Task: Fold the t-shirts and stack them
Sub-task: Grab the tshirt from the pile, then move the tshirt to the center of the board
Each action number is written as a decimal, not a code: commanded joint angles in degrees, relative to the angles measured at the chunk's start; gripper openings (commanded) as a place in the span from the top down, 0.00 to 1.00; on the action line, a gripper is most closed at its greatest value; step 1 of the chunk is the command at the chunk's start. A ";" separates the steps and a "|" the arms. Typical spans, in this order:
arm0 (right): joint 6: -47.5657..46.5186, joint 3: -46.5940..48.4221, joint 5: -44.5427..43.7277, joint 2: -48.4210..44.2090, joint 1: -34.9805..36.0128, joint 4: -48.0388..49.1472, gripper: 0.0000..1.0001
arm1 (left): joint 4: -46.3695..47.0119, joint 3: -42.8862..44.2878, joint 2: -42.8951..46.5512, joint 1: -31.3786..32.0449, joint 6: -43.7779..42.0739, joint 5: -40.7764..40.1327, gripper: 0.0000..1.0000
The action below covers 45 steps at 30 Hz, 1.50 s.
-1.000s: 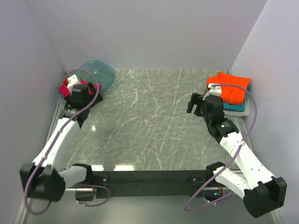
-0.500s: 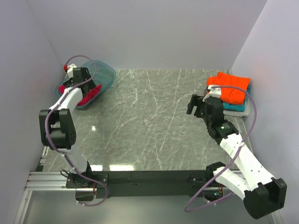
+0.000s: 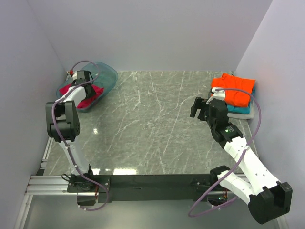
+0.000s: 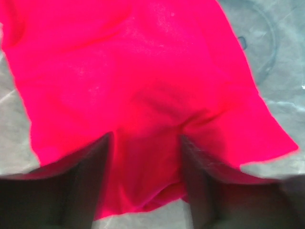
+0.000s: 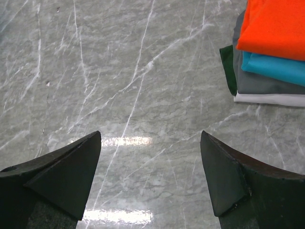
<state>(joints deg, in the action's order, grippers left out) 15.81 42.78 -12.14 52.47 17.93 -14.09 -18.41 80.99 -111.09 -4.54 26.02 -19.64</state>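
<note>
Between far-left crimson t-shirt (image 3: 93,92) and far-right folded stack (image 3: 237,93), wide marble tabletop (image 3: 152,121).

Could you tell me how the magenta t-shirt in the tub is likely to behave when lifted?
The magenta t-shirt is probably floppy: it lies crumpled, with creases gathering inside the left pincer. Pinched at one spot, it would likely hang and unfold. Being soft, it may drag over the tub rim.
</note>
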 commanded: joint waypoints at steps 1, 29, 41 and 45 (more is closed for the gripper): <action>0.27 -0.16 0.36 -1.23 -0.44 2.22 0.09 | -1.89 3.64 -2.81 -0.03 -1.50 1.09 0.43; 0.36 -0.42 0.80 -1.40 -0.44 2.66 0.10 | 1.45 3.64 33.12 4.18 -2.11 14.53 1.00; 0.45 -0.68 1.33 -1.75 -0.53 3.10 0.10 | 11.45 11.22 43.06 7.34 4.65 44.23 0.99; 0.45 -0.68 1.07 -2.02 -0.53 2.75 0.10 | 11.56 8.93 42.10 9.10 7.19 47.93 0.99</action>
<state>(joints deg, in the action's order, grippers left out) 16.01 42.68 -10.85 52.03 17.74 -13.30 -11.18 90.72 -67.59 3.60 29.91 20.38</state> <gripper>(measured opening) 0.901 0.020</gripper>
